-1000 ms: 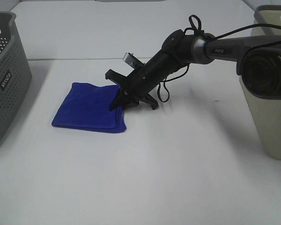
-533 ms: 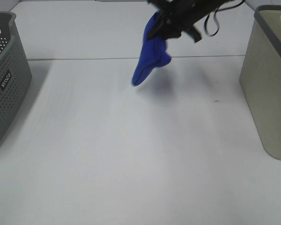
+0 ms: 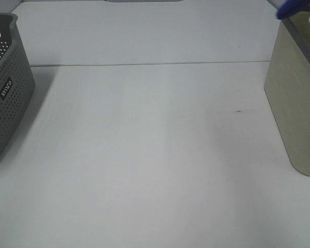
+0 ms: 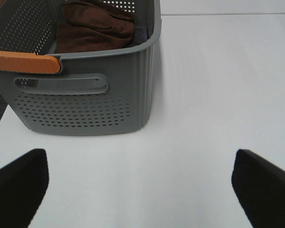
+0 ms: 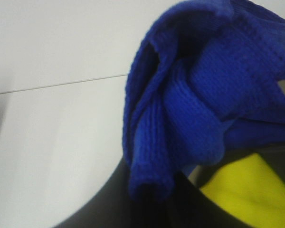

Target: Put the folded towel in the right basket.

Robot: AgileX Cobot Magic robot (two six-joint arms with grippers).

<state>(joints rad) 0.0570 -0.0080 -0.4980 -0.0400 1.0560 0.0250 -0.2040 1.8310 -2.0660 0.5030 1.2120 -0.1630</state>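
The blue towel is off the counter. In the high view only a corner of it shows, up by the rim corner of the beige basket; whether it hangs over the opening cannot be told. The right wrist view shows the towel bunched in thick folds, with the right tool clamped on its lower edge. A yellow patch beside them is too blurred to identify. Well apart from the beige basket, across the counter, stands a grey perforated basket with a brown cloth inside. The left tool faces it, fingers spread wide apart above bare counter.
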